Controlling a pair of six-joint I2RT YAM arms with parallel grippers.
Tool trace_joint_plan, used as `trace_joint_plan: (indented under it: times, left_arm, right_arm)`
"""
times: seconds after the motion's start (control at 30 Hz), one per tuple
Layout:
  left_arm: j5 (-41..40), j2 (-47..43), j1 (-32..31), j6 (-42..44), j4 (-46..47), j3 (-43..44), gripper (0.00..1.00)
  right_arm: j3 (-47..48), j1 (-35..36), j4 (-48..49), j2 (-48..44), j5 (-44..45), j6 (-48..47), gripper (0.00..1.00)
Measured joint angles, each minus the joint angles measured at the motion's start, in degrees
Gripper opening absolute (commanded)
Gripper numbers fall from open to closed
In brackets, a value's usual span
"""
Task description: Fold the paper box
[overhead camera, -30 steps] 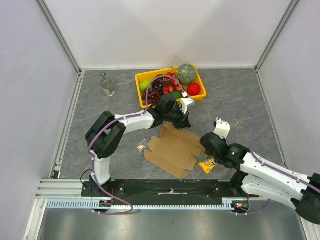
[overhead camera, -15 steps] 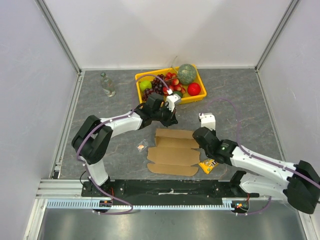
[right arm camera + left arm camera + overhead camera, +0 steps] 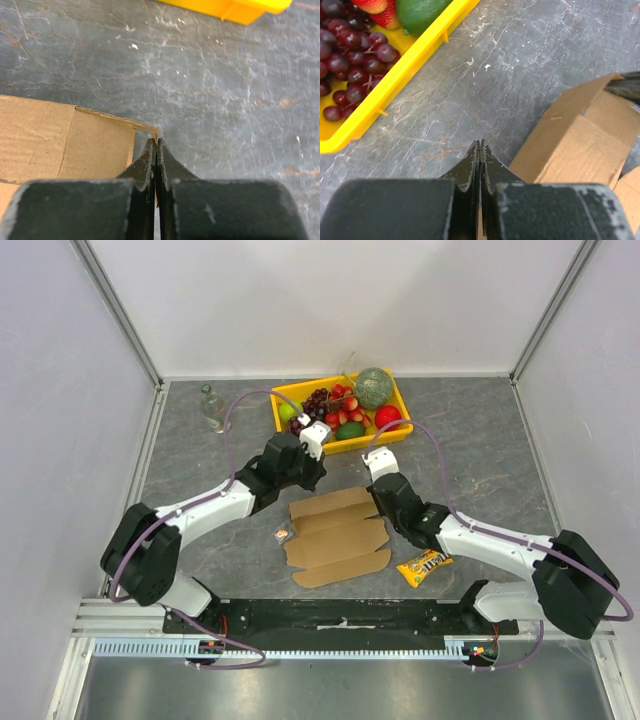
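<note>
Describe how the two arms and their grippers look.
Both arms have white links and black joints: the left arm and the right arm. A thin purple cable loops along each. The left gripper and right gripper have black, tapered fingers.

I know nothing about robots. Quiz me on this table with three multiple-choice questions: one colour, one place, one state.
1. The fruit tray is: A blue; B yellow; C white.
2. The candy packet lies: A in the tray; B on the table beside the paper box; C on top of the box.
3. The paper box is: A a closed carton; B crushed into a ball; C an open sheet.
Answers: B, its rim is yellow; B, it rests right of the cardboard; C, its flaps lie spread out.
</note>
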Motion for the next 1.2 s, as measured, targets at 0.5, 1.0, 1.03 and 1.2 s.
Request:
trace_joint_plan:
  times: [0.5, 1.0, 1.03, 1.2]
  left_arm:
    - [-2.45, -21.66, 0.00, -2.89, 8.20, -19.50, 0.02]
    - [-1.79, -25.05, 0.00, -4.31, 11.74, -25.29, 0.02]
    - [-1.84, -25.09, 0.00, -4.33, 11.91, -25.66, 0.02]
    - [-2.05, -26.16, 0.00, -4.33, 12.74, -28.37, 0.02]
  right_arm:
    - [5.09, -6.25, 9.35, 10.78, -16.81, -13.57, 0.00]
    - [5.11, -7.39, 10.34, 10.99, -21.29, -14.62, 0.00]
    - [5.11, -7.41, 10.34, 10.99, -21.35, -14.62, 0.00]
    - [5.11, -7.52, 10.34, 10.99, -21.94, -14.56, 0.02]
